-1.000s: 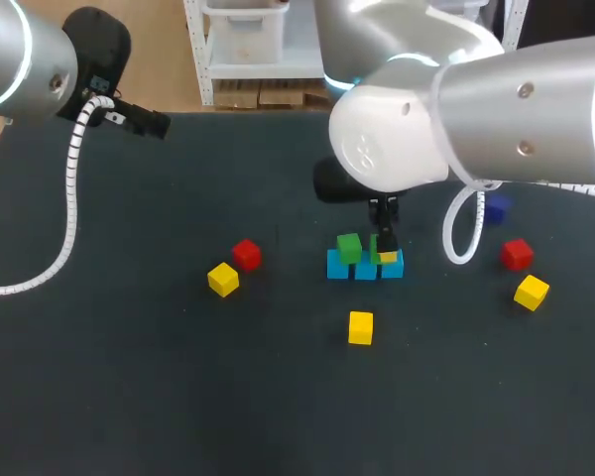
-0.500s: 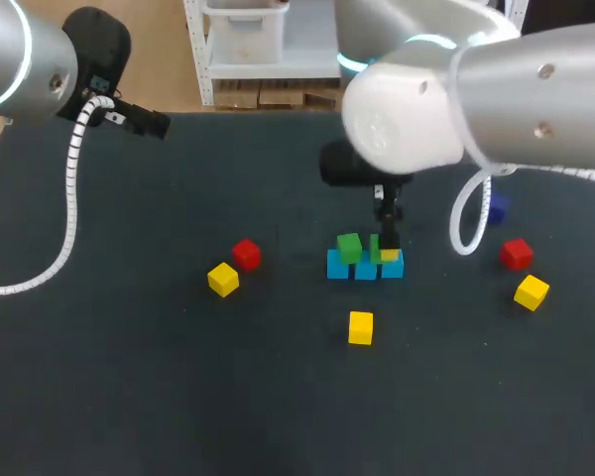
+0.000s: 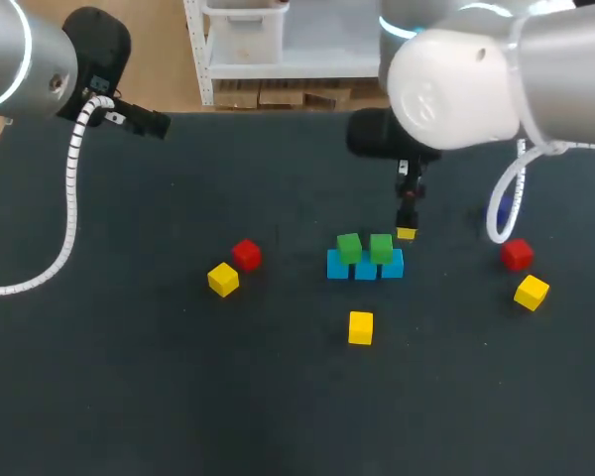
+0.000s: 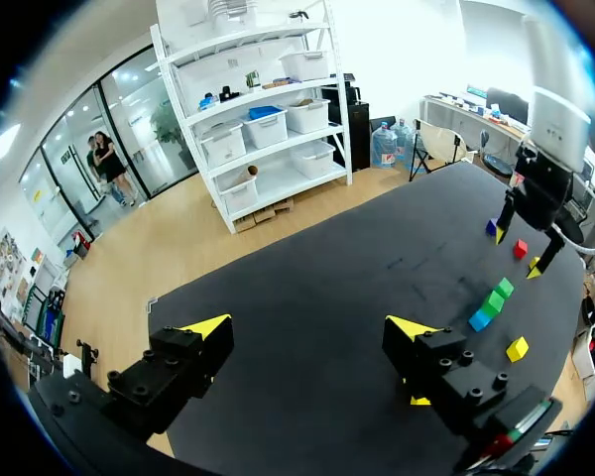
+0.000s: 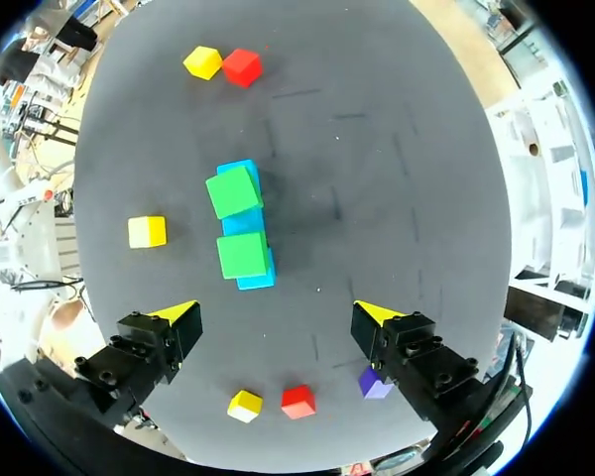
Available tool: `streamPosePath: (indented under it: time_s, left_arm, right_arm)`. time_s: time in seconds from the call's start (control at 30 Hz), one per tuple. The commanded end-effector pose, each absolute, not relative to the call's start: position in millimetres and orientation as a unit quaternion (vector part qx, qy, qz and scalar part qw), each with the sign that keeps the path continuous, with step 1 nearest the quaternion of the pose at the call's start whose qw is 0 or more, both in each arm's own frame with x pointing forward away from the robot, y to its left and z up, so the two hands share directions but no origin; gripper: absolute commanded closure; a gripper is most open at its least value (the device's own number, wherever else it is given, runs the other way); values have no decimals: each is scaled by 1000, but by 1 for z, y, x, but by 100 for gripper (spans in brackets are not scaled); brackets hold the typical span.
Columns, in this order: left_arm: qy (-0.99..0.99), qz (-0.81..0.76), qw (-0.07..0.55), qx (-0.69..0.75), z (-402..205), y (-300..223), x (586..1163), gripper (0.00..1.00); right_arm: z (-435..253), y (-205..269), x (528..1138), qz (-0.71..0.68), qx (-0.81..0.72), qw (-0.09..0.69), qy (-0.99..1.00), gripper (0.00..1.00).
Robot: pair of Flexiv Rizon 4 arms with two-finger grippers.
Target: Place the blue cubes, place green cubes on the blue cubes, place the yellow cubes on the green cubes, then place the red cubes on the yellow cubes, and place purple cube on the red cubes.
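Right gripper (image 5: 278, 313) hovering beside green cubes (image 5: 243, 254), jaws wide apart

Head camera above; both wrist views toward blue cubes (image 3: 365, 270)

Found dark table (image 3: 129, 397) bearing a row of blue cubes (image 3: 365, 267). Noted three yellow cubes (image 3: 360, 327) and two red cubes (image 3: 246, 254) scattered around. Logged purple cube (image 5: 374, 383) near one red.
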State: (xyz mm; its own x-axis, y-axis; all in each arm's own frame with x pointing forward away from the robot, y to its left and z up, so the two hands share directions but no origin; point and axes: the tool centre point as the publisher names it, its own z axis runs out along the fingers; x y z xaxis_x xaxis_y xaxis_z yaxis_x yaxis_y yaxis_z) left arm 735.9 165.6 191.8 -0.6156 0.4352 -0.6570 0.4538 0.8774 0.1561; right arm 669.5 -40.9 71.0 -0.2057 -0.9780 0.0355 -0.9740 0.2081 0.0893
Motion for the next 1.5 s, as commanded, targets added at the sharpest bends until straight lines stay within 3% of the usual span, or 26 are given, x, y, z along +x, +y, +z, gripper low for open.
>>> streamPosePath:
  time_s: [0.03,0.57,1.03,1.5]
  left_arm:
    - [899,-14,362,248,192,166,737,0]
    - [899,-14,362,248,192,166,737,0]
    - [899,-14,362,248,192,166,737,0]
    - [899,-14,362,248,192,166,737,0]
  right_arm:
    - [73,-48,664,-25,618,25,-785,0]
    - [89,-68,667,-27,560,4,-828,0]
    - [128,-103,679,-62,472,-87,-875,0]
    - [125,-119,669,-55,462,-77,-882,0]
